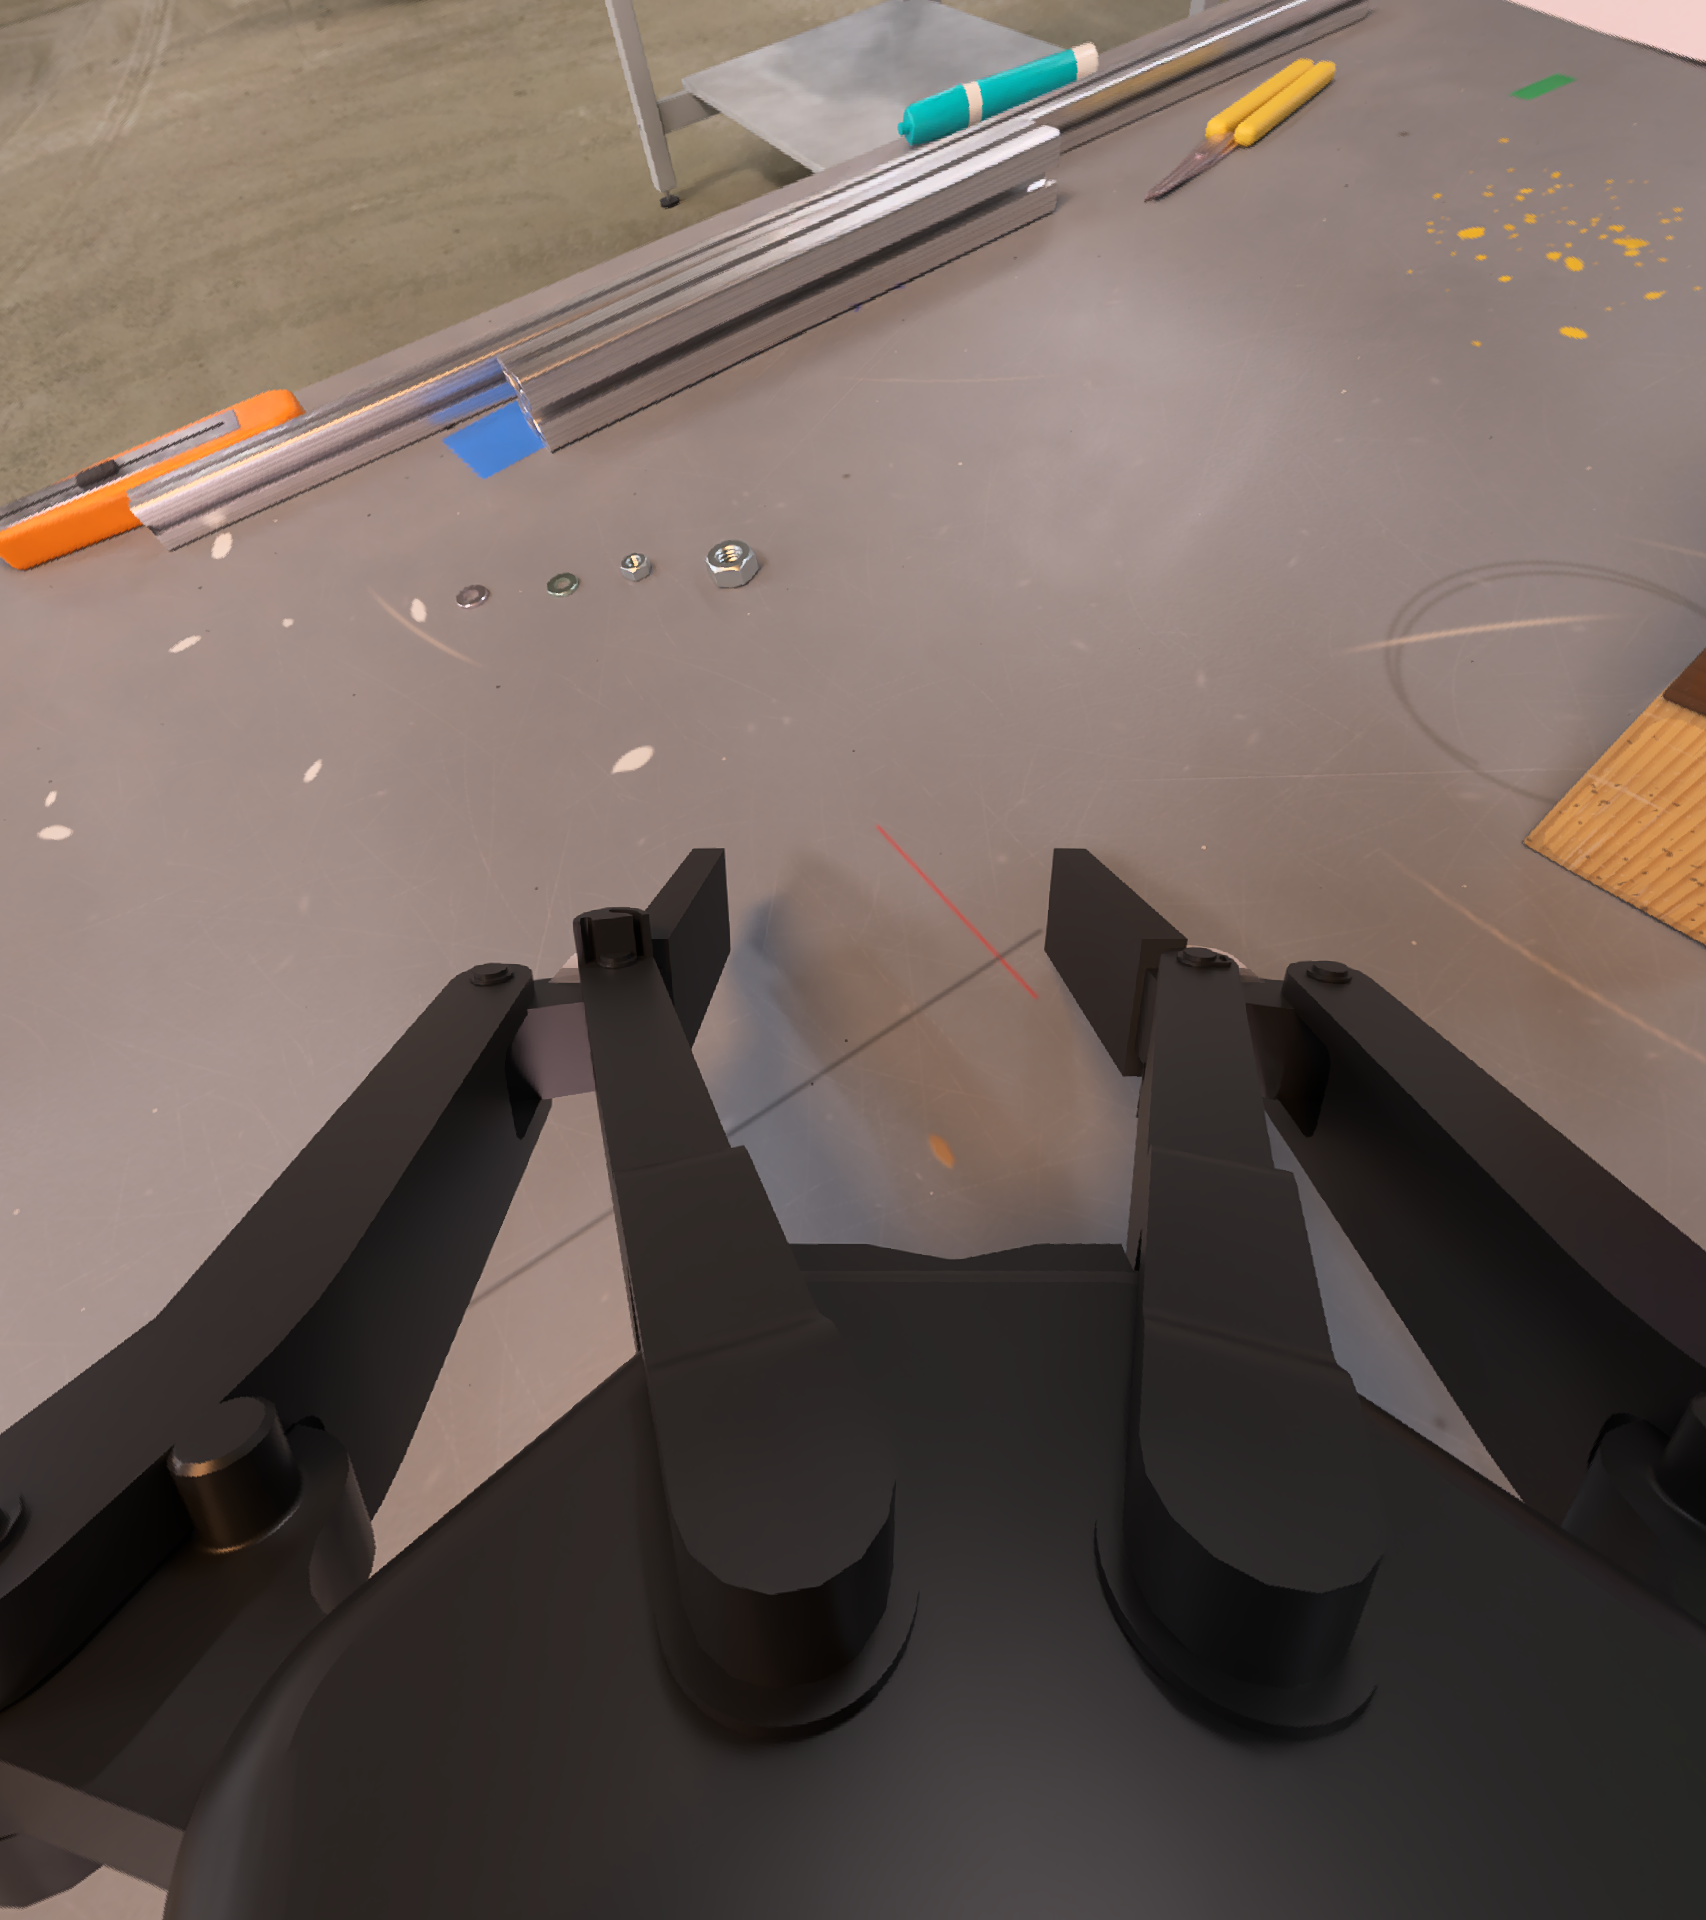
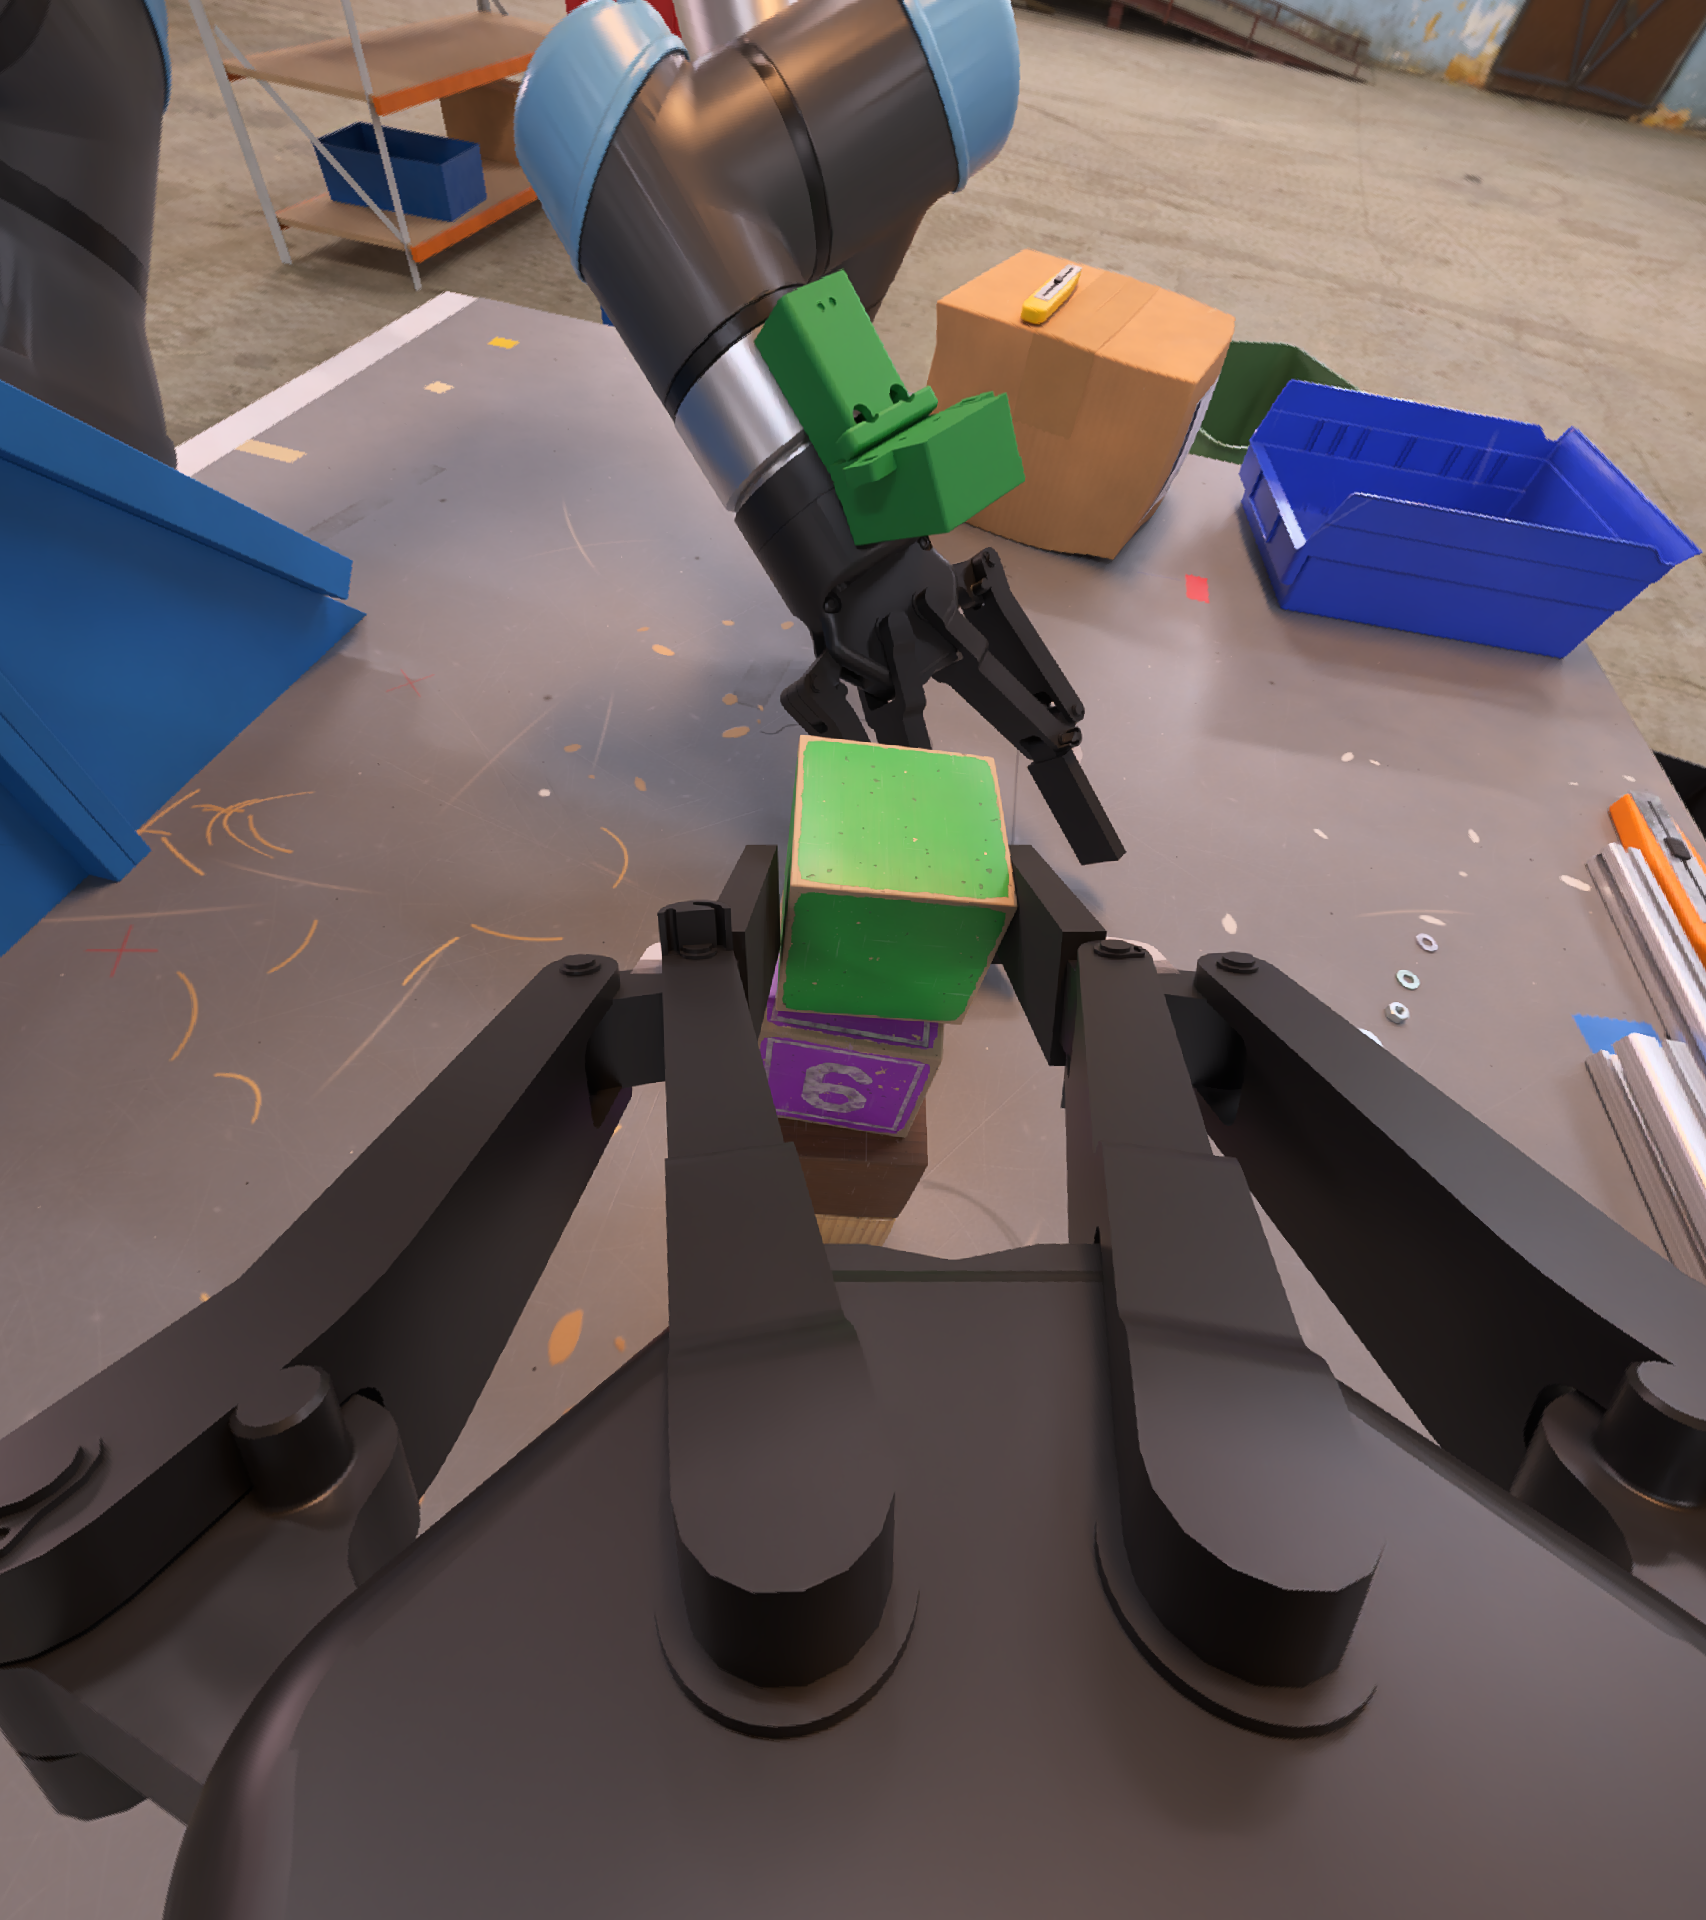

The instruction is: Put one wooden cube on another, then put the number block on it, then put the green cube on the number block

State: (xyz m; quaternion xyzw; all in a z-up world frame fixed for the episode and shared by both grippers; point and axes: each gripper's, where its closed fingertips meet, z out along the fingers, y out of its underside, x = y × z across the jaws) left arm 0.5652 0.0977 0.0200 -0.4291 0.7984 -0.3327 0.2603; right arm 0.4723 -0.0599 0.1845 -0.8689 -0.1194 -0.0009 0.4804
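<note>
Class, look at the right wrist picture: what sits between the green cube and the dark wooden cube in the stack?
The purple number block sits between the green cube above and the dark wooden cube below; the right wrist view shows this.

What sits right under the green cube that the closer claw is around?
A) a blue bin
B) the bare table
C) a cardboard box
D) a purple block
D: in the right wrist view, the green cube sits between the right gripper's fingers, with the purple block directly beneath it and the wooden cubes under that.
</note>
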